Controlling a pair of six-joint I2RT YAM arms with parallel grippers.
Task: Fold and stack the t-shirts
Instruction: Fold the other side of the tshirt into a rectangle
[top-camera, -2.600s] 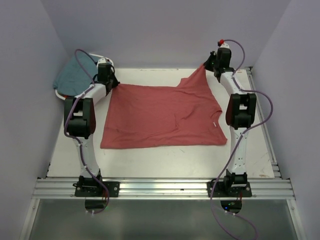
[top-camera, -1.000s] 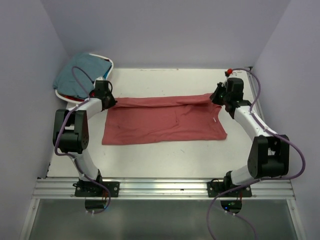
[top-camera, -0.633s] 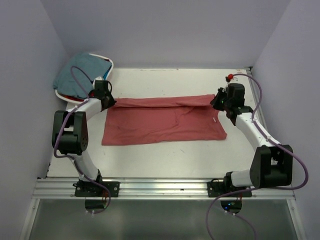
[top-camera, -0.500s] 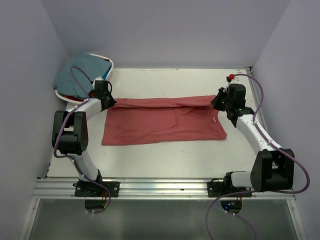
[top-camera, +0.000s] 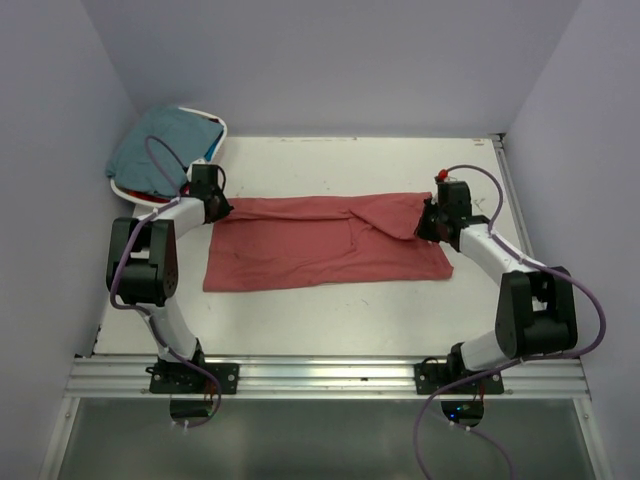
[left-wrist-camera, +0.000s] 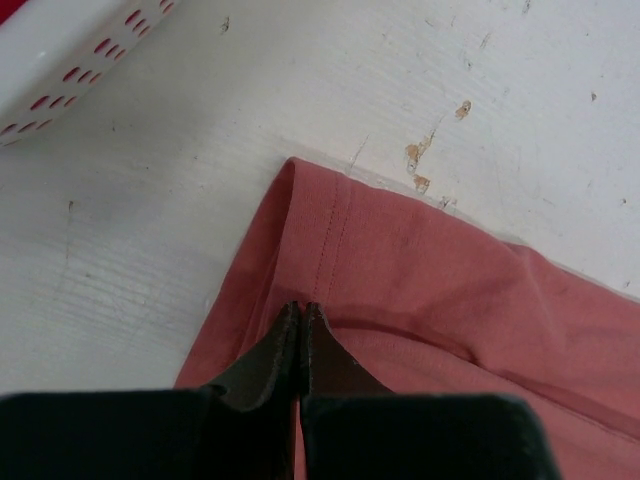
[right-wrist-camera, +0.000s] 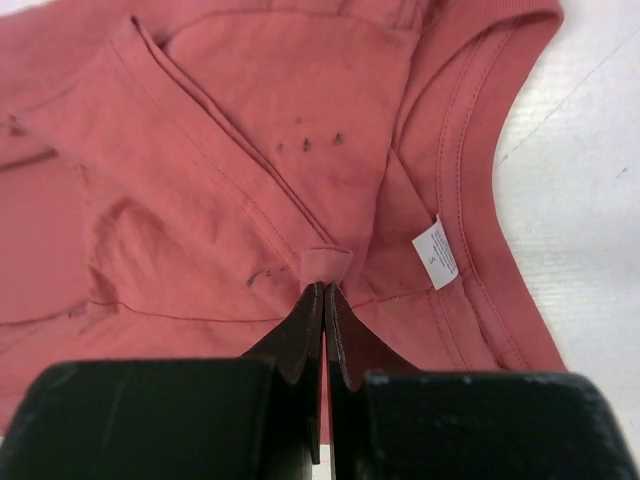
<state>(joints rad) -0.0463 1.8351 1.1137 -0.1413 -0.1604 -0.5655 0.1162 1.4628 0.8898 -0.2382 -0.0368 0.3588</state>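
The brick-red t-shirt lies on the white table, its far edge folded over toward the near side into a long band. My left gripper sits at the shirt's far left corner, shut on the hemmed cloth. Midway along the shirt's right end my right gripper is shut on a small pinch of red cloth, close to the collar and its white size label. A muted teal t-shirt is heaped in the basket at the back left.
The white oval basket stands at the table's back left corner, its perforated wall close to my left gripper. Bare tabletop runs between the shirt and the arm bases. Purple walls close in on three sides.
The right gripper has come nearer, drawing its corner of the shirt over the cloth below. The left gripper has shifted only slightly. Both stay shut.
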